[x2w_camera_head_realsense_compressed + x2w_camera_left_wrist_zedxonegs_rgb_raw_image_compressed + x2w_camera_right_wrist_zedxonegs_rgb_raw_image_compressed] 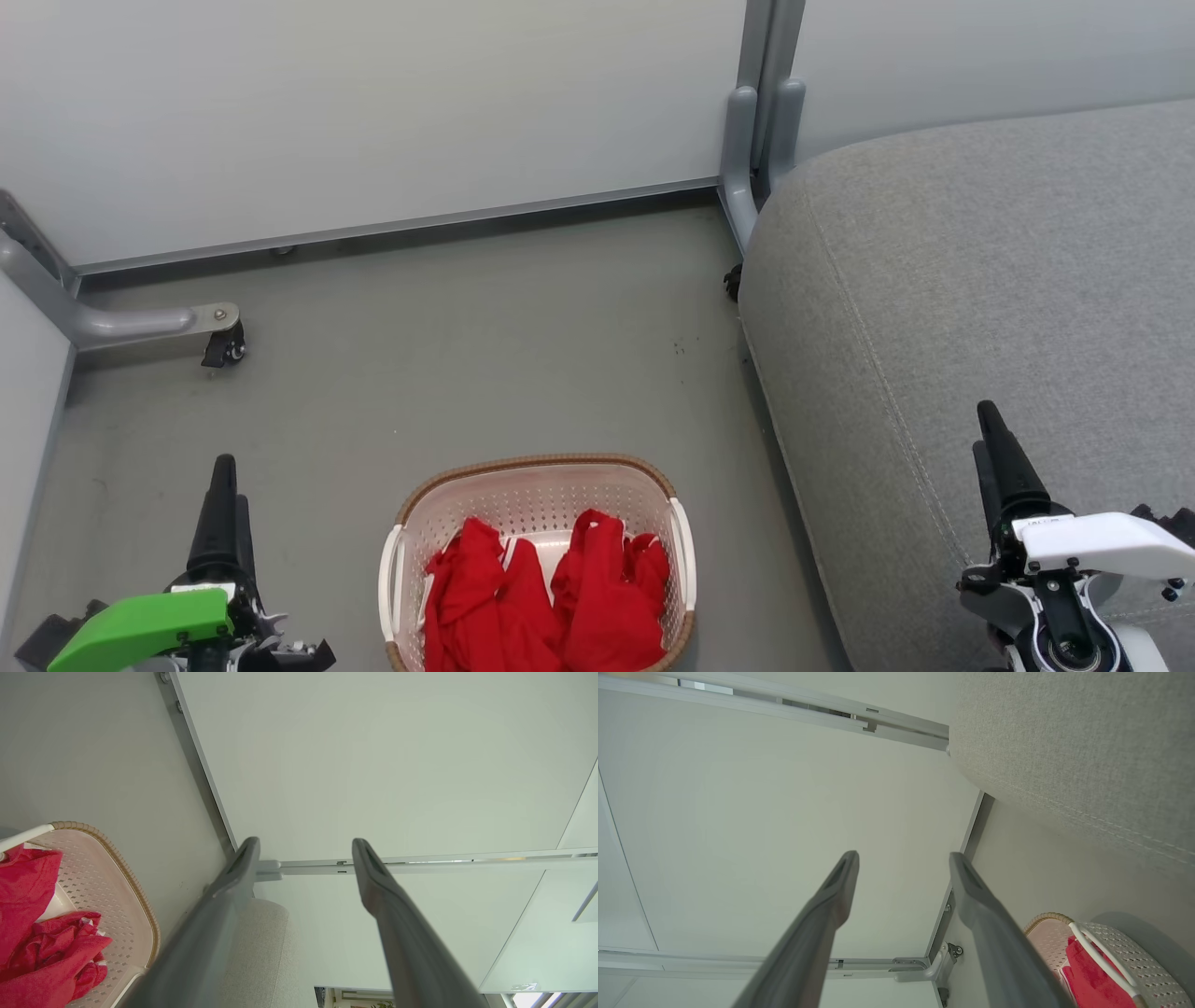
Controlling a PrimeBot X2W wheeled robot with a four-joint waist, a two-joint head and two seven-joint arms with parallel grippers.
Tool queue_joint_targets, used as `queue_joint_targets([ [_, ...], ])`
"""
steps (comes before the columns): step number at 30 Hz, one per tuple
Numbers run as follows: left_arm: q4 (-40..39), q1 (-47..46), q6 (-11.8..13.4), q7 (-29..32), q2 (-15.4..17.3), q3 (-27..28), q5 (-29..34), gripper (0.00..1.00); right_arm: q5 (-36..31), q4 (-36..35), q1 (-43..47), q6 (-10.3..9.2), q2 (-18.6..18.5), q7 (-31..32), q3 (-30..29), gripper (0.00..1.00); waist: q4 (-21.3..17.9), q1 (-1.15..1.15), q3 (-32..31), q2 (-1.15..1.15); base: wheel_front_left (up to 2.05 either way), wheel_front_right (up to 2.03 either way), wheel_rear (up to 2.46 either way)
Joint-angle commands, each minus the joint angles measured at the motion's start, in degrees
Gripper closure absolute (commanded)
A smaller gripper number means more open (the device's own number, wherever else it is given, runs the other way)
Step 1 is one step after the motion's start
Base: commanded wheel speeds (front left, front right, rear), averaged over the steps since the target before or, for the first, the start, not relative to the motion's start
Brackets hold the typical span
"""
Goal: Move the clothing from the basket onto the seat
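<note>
The cream basket [537,471] with a brown rim stands on the floor at the bottom centre of the head view, holding the red clothing [551,588] in two heaps. The grey seat [980,280] spreads over the right side. My left gripper [224,481] is at the lower left, left of the basket, open and empty. My right gripper [994,439] hovers over the seat's front part, open and empty. In the left wrist view the open left gripper [306,844] points at the wall, with basket [135,891] and clothing [42,933] at lower left. The right wrist view has the right gripper [903,858], seat [1073,756] and basket [1134,952].
Pale partition panels [373,112] close off the back and left. Their grey feet with castors [222,345] stick out onto the floor at the left and beside the seat's far corner [738,233]. Grey floor [485,336] lies between basket and panels.
</note>
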Motion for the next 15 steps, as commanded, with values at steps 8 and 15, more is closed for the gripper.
queue_joint_targets([
  [8, -2.81, -1.61, 0.05, -2.13, 0.37, 3.07, 7.82, 0.00, -13.50, -4.50, -2.01, 0.23, -1.24, -2.19, 0.18, 0.00, -0.03, 0.00, 0.19, 0.00, 0.00, 0.00, 0.00],
  [15, -8.93, -2.08, 1.44, -3.61, 0.42, 4.44, 16.57, 0.00, -24.52, -8.92, -2.59, 0.24, -2.24, -3.68, 1.81, 0.00, 0.00, 0.00, 0.44, 0.00, 0.00, 0.00, 0.00],
])
